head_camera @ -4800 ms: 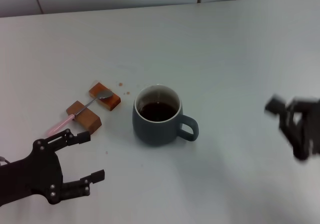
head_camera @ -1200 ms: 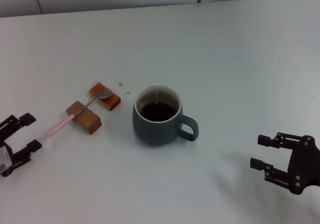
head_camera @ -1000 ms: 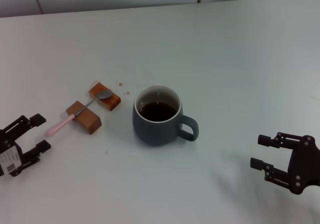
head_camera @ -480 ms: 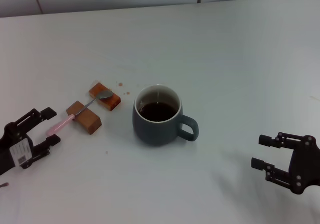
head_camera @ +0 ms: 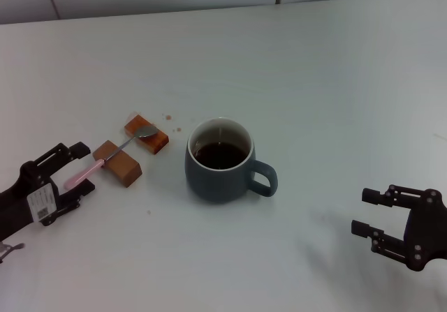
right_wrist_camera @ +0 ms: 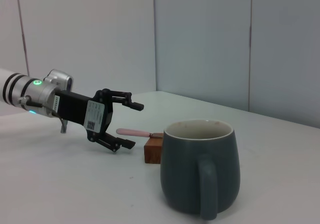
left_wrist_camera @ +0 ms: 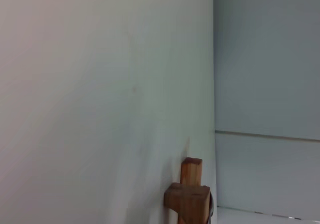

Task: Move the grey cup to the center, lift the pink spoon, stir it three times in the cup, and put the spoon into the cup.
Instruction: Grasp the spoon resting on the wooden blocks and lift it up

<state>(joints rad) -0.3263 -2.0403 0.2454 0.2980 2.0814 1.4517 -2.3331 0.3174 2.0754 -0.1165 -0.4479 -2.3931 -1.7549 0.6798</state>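
Observation:
The grey cup, with dark liquid inside and its handle toward the right, stands mid-table; it also shows in the right wrist view. The pink spoon lies across two brown wooden blocks, pink handle toward the left, silver bowl on the far block. My left gripper is open, its fingers straddling the end of the pink handle without closing on it. It also shows in the right wrist view. My right gripper is open and empty at the front right, well apart from the cup.
Two wooden blocks hold the spoon off the white table; they also show in the left wrist view. A few brown crumbs lie behind the cup. A wall rises beyond the table's far edge.
My left gripper has moved in from the left edge toward the spoon's pink handle and now brackets its end. The right gripper has moved down and opened; the cup and spoon have stayed put.

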